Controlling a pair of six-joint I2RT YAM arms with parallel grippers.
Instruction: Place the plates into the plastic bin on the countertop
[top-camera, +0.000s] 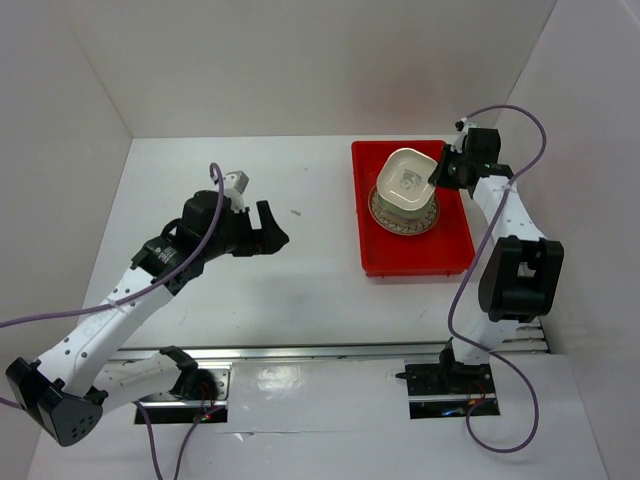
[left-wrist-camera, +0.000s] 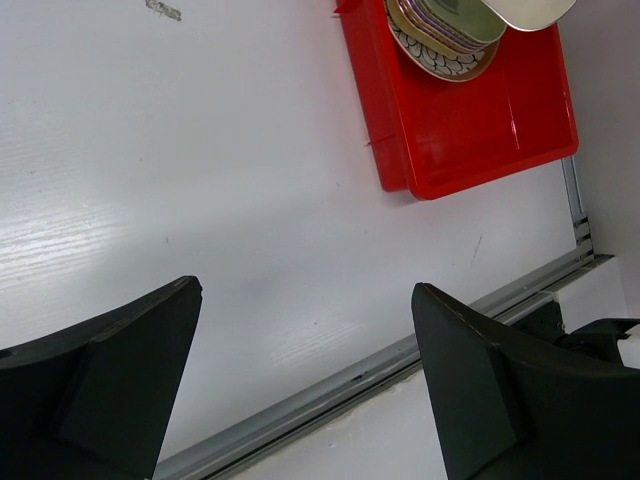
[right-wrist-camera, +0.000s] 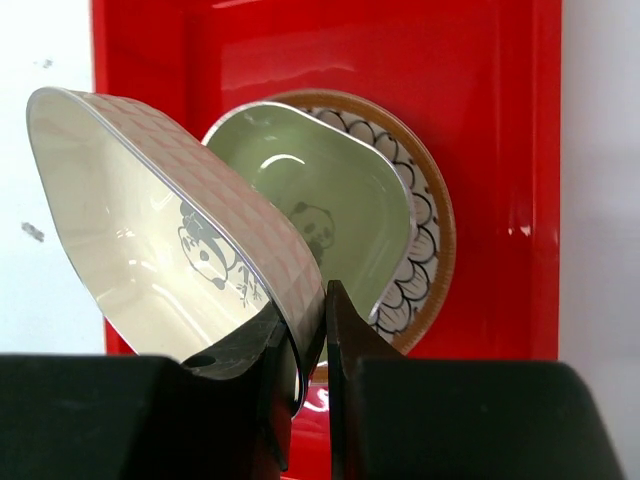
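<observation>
right pincer (right-wrist-camera: 312, 300) is nearly closed, pinching the rim of the cream dish (right-wrist-camera: 150, 230), one finger inside the wall and one outside. the dish hangs tilted, its open face turned to the pincer's left, panda mark showing.

directly beyond the pincer tips sits the green dish (right-wrist-camera: 330, 190), nested on the round plate (right-wrist-camera: 425, 235), with the floor of the red bin (right-wrist-camera: 480, 100) around them. from above, the cream dish is over that stack, inside the bin's far half. whether it touches the green dish yet, you can't tell.

how it will handle, as a judgement: stiff and glossy, likely light, with a thin, slick wall. a rim pinch like yours lets the dish swing, so move slowly and level it before you let go. it could be brittle, so don't drop it onto the green one. the rounded-square shapes should nest if the corners line up; off-square, it will rock. a mid-side grip, as you have, is the best spot, since corners curve away from the pads.

left pincer (left-wrist-camera: 305, 290) is wide open with nothing between its fingers, hovering over bare tabletop (left-wrist-camera: 200, 150), with the bin far ahead and to its right. no dishes show on the tabletop near it, so this cream one looks like the last.
</observation>
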